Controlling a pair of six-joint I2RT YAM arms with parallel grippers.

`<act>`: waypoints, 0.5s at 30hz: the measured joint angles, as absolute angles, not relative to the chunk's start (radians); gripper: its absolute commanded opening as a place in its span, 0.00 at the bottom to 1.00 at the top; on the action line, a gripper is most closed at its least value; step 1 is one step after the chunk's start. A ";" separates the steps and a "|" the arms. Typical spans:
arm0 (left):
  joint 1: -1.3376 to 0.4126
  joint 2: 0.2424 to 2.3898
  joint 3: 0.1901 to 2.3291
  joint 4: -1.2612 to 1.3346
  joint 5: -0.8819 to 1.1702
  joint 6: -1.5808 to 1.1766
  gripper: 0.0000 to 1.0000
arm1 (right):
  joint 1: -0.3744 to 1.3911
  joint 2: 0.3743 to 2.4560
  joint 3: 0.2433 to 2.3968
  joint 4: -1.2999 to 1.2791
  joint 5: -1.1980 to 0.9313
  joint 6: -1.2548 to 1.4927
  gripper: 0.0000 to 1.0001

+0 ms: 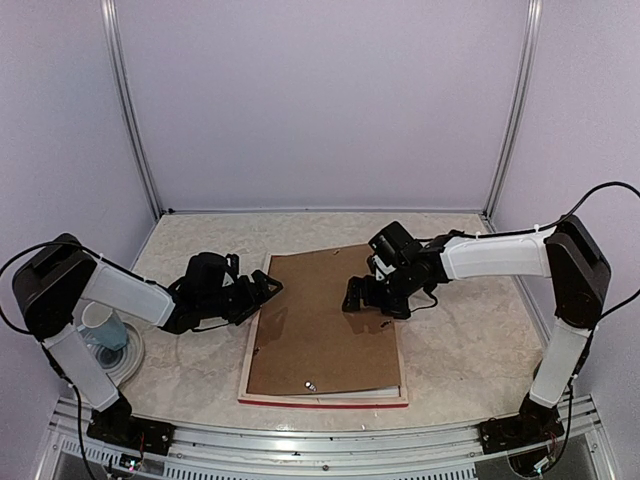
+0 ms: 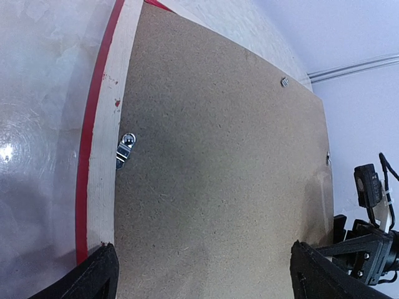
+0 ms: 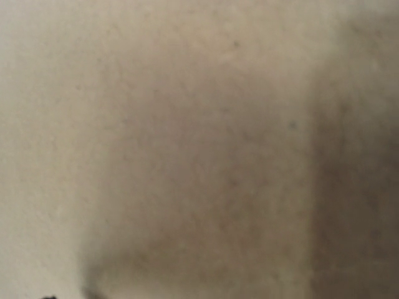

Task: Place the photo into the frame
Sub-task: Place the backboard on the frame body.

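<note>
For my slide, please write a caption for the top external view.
Left arm's fingers and right arm's fingers reach over the brown hardboard backing panel lying on the face-down red-edged wooden picture frame.

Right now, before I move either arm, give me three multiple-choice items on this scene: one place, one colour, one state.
1. The backing panel lies: A on the frame, askew; B propped on the wall; C beside the frame.
2. The frame's visible rim is: A blue; B red; C black.
3. The left pincer is: A shut on the panel; B shut, empty; C open.
Key: A, the panel overlaps the frame's wood back; B, a red strip runs along its edge; C, its fingers stand wide apart.
</note>
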State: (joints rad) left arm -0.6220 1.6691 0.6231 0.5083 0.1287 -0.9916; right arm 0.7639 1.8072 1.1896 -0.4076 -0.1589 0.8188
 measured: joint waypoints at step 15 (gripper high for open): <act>-0.618 1.669 0.616 0.523 0.135 -0.999 0.95 | 0.764 1.794 1.221 -0.506 -0.114 0.767 0.99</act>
State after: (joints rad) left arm -0.6178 1.6691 0.6159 0.5232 0.1352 -0.9993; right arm 0.7639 1.7939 1.2213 -0.5056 -0.1139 0.7673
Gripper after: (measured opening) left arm 0.946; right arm 0.992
